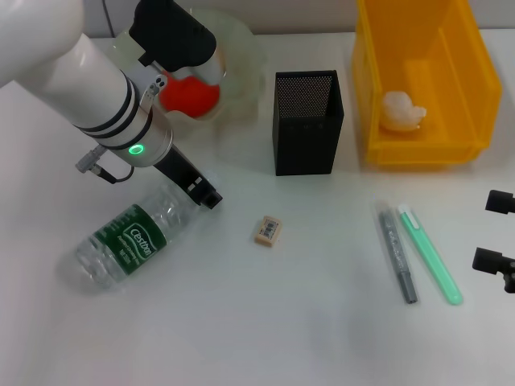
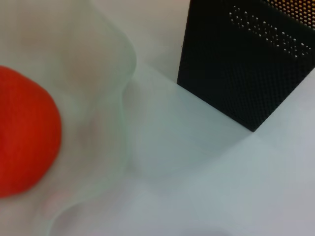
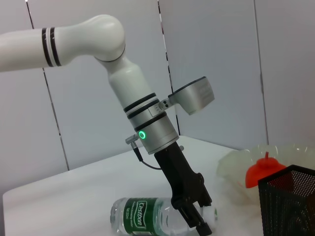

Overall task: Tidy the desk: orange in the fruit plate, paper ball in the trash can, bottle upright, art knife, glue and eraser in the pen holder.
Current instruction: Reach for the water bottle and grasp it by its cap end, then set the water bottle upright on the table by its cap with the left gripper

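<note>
The orange (image 1: pixel 191 94) lies in the fruit plate (image 1: pixel 241 56); both also show in the left wrist view, orange (image 2: pixel 24 142) and plate rim (image 2: pixel 125 93). The bottle (image 1: pixel 129 237) lies on its side at front left. My left gripper (image 1: pixel 205 195) is down at its cap end and hides the cap in the head view. The right wrist view shows that gripper (image 3: pixel 201 223) at the white cap of the bottle (image 3: pixel 142 216). The paper ball (image 1: pixel 402 110) lies in the trash can (image 1: pixel 475 88). The eraser (image 1: pixel 268 229) lies in front of the pen holder (image 1: pixel 306 121). My right gripper (image 1: pixel 497 232) is open at the right edge.
A grey pen-shaped item (image 1: pixel 397 251) and a green pen-shaped item (image 1: pixel 430 253) lie side by side on the table at front right, close to my right gripper. The pen holder stands between the fruit plate and the trash can.
</note>
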`<state>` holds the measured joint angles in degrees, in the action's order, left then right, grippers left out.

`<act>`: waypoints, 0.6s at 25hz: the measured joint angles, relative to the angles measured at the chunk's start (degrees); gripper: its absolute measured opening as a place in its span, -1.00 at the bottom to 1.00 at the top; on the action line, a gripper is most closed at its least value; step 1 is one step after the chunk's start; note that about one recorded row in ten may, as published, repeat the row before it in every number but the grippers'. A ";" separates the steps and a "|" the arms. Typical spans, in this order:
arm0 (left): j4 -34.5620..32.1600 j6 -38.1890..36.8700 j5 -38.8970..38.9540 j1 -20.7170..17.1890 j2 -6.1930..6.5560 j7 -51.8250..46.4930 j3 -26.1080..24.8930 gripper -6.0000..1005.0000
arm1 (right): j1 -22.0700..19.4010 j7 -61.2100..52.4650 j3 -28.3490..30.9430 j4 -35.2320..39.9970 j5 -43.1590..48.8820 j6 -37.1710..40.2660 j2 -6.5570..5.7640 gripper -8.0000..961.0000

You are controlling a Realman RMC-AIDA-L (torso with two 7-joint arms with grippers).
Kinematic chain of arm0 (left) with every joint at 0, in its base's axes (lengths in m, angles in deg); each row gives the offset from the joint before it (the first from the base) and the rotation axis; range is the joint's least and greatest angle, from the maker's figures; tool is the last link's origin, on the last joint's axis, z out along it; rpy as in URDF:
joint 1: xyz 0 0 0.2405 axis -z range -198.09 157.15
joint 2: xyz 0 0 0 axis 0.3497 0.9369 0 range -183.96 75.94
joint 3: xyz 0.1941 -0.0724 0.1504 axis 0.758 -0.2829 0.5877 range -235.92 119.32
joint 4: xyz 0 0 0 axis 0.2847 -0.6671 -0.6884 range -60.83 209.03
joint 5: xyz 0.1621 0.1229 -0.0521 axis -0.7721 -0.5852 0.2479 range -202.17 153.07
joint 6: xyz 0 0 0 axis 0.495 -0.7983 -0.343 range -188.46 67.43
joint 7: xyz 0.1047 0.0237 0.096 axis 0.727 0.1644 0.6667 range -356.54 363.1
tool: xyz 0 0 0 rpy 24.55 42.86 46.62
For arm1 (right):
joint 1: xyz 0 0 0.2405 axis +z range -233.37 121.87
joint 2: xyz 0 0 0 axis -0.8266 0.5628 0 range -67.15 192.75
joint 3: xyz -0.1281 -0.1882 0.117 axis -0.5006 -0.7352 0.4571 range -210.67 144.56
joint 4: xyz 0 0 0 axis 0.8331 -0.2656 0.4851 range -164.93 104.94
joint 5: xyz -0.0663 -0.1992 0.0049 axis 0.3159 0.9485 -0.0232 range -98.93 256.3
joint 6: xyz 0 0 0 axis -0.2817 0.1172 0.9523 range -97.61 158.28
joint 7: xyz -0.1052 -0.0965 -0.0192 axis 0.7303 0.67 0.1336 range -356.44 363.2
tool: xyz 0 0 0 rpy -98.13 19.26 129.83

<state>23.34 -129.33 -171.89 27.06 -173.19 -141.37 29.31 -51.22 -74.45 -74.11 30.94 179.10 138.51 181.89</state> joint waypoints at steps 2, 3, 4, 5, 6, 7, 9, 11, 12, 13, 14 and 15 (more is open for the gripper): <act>-1.21 0.00 0.22 -0.64 0.00 0.24 0.24 0.14 | 0.13 0.00 0.01 -0.16 -0.01 -0.08 0.00 0.68; -2.10 -0.05 0.33 -1.09 0.00 0.33 0.36 0.07 | 0.25 0.00 0.05 -0.33 -0.02 -0.12 0.00 0.68; -3.39 -0.20 0.40 -1.80 0.01 0.33 0.40 0.00 | 0.37 0.01 0.18 -0.48 -0.03 -0.12 0.00 0.68; -5.25 -0.44 0.48 -2.75 0.05 0.31 0.39 -0.08 | 0.53 0.01 0.37 -0.63 -0.03 -0.09 0.00 0.68; -5.25 -0.44 0.48 -2.75 0.05 0.31 0.39 -0.08 | 0.65 0.02 0.57 -0.71 -0.04 0.00 0.00 0.68; -8.39 -1.09 0.64 -4.60 0.18 0.21 0.04 -0.09 | 0.76 0.02 0.73 -0.76 -0.05 0.10 0.00 0.68; -15.78 -2.83 1.75 -9.16 0.48 0.49 -2.07 -0.10 | 0.97 0.03 0.78 -0.82 -0.08 0.22 0.00 0.68; -20.44 -4.42 3.67 -12.13 0.69 1.54 -4.26 -0.11 | 1.23 0.04 0.79 -0.82 -0.09 0.27 0.00 0.68; -22.41 -5.34 4.82 -13.50 0.71 2.29 -5.55 -0.11 | 1.40 0.03 0.79 -0.82 -0.09 0.21 0.00 0.68; -25.16 -6.63 6.43 -15.52 0.76 3.54 -7.60 -0.11 | 1.64 0.03 0.80 -0.85 -0.09 0.09 0.00 0.68; -27.36 -7.67 8.13 -17.28 0.77 4.66 -9.70 -0.11 | 1.88 -0.10 0.81 -0.94 -0.09 0.02 0.00 0.68; -30.86 -9.53 11.71 -20.41 0.80 6.85 -13.74 -0.11 | 2.59 -0.44 0.89 -1.38 -0.09 -0.02 0.00 0.67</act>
<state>-7.52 -138.86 -160.18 6.65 -172.39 -134.52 15.57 -48.63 -74.89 -73.22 29.56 179.01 138.49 181.89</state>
